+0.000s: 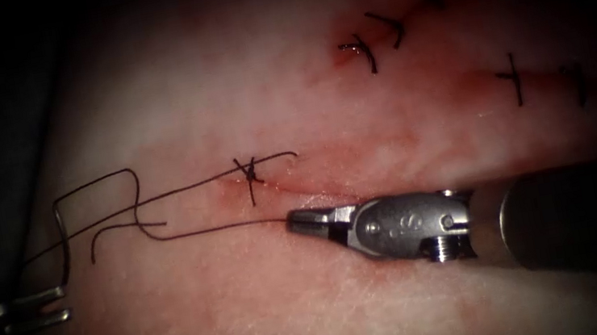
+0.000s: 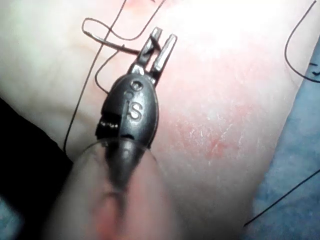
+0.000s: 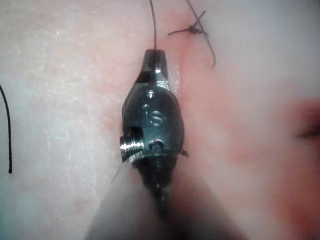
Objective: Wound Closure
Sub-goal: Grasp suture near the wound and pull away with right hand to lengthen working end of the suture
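The right tool [image 1: 306, 219] has its jaws closed on the thread [image 1: 227, 227], which runs left toward the knot [image 1: 250, 172]. The left tool [image 1: 37, 310], far left, seems slightly open, with thread between its jaws.

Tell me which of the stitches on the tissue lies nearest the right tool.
The knotted stitch just left of the right tool, with long thread tails; the other stitches lie farther away.

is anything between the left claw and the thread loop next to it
Nothing visible: the left arm's metal claw is open with the thin dark thread crossing between its jaws. The right arm's metal claw is shut on thread.
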You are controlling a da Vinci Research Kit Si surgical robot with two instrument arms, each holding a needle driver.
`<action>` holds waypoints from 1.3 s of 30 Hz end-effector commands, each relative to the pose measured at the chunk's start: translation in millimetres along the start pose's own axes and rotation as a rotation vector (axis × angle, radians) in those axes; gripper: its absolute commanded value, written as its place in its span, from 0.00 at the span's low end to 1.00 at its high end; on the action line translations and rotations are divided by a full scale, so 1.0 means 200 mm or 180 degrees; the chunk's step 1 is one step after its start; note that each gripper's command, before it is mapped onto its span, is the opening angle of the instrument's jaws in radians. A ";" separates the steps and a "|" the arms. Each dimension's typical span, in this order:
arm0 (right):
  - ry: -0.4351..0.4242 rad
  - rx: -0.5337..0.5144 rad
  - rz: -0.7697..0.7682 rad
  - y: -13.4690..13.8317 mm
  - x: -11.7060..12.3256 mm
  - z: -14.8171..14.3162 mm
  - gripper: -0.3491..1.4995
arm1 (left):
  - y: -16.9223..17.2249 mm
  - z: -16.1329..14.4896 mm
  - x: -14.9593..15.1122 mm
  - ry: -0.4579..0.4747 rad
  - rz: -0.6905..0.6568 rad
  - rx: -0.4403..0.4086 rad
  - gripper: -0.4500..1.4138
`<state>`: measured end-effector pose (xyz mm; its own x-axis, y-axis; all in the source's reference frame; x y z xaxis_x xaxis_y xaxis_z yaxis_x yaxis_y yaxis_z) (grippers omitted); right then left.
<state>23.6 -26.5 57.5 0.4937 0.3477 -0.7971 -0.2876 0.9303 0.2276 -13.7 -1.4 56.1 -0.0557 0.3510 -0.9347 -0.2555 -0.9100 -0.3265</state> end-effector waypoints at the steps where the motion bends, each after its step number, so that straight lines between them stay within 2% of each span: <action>1: 0.0041 0.0096 0.0052 -0.015 0.002 0.000 0.00 | -0.002 0.004 -0.007 0.0004 -0.0007 0.0001 0.00; 3: 0.0064 0.0219 0.0072 -0.026 0.006 -0.004 0.00 | -0.005 0.004 -0.011 -0.0015 -0.0007 0.0023 0.00; 4: 0.0097 0.0320 0.0063 -0.039 0.010 -0.007 0.00 | -0.007 0.005 -0.015 -0.0054 -0.0007 0.0069 0.00; 5: 0.0106 0.0360 0.0053 -0.044 0.012 -0.008 0.00 | -0.008 0.006 -0.016 -0.0055 -0.0005 0.0071 0.00; 9: 0.0175 0.0475 0.0034 -0.063 0.021 -0.011 0.00 | -0.009 0.006 -0.017 -0.0067 -0.0002 0.0085 0.00; 14: 0.0195 0.0659 0.0006 -0.082 0.031 -0.011 0.00 | -0.005 0.003 -0.011 -0.0095 0.0018 0.0107 0.00; 16: 0.0216 0.0676 -0.0106 -0.079 0.032 -0.011 0.00 | -0.004 0.000 -0.009 -0.0103 0.0018 0.0104 0.00; 17: 0.0295 0.0646 -0.0213 -0.072 0.032 -0.012 0.31 | -0.005 -0.003 -0.009 -0.0077 0.0034 0.0112 0.00; 19: 0.0425 0.0582 -0.0189 -0.064 0.031 -0.014 0.68 | -0.006 -0.007 -0.008 -0.0065 0.0050 0.0132 0.00; 21: 0.0623 0.0435 -0.0281 -0.050 0.030 -0.018 0.84 | -0.009 -0.014 -0.009 -0.0081 0.0059 0.0212 0.00; 22: 0.0680 0.0358 -0.0362 -0.041 0.030 -0.020 0.86 | -0.011 -0.017 -0.009 -0.0123 0.0072 0.0298 0.00; 24: 0.0688 0.0313 -0.0442 -0.033 0.029 -0.022 0.86 | -0.012 -0.020 -0.010 -0.0148 0.0085 0.0328 0.00; 28: 0.0644 0.0242 -0.0581 -0.017 0.026 -0.022 0.80 | -0.015 -0.022 -0.012 -0.0165 0.0101 0.0361 0.00; 34: 0.0503 0.0054 -0.0625 0.002 0.016 -0.005 0.77 | -0.016 -0.019 -0.017 -0.0111 0.0118 0.0313 0.00; 39: 0.0366 -0.0062 -0.0661 0.012 0.004 0.007 0.80 | -0.016 -0.019 -0.017 -0.0074 0.0105 0.0276 0.00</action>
<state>23.8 -23.4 57.6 0.4524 0.1356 -0.8814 -0.2081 0.9771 0.0435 -8.5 -0.3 59.1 -0.0891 0.3257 -0.9413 -0.3378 -0.8989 -0.2791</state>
